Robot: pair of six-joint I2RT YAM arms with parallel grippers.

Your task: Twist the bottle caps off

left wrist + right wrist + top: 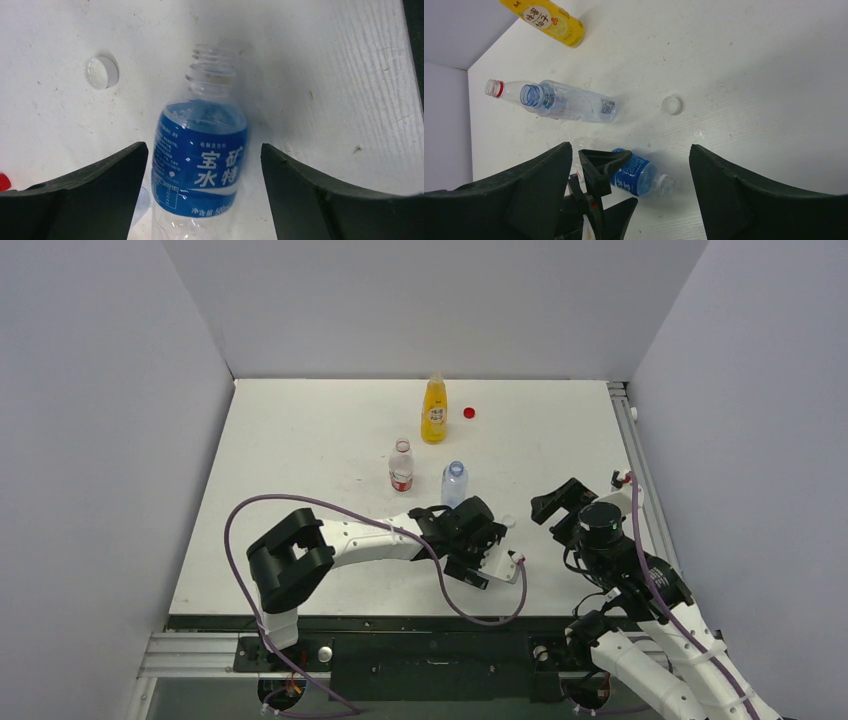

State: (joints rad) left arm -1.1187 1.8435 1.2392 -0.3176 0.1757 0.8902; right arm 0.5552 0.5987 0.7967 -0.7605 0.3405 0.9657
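The left gripper [205, 150] has its jaws apart on either side of the blue-label bottle [200, 160], with a thin gap showing on each side, so nothing is clamped. This bottle appears to lie on its side on the white desk [325, 75], its open threaded mouth pointing away from the gripper. Its white cap [101, 72] sits loose on the desk just beside the neck, hollow side up.

The bottle looks empty, so likely light, thin-walled and easy to crush or roll. The labelled middle, where the jaws now stand, seems the firmest place to hold it. The cap is tiny and rigid, best pinched across its rim.

The right gripper [630, 146] hangs wide open to the right, holding nothing.

Farther back stand the plain clear bottle [454, 483] and the red-label bottle [401, 468], both with open mouths. Beyond them is the yellow bottle [433, 412], its top too small to judge, and a red cap [469, 412] lies near it.
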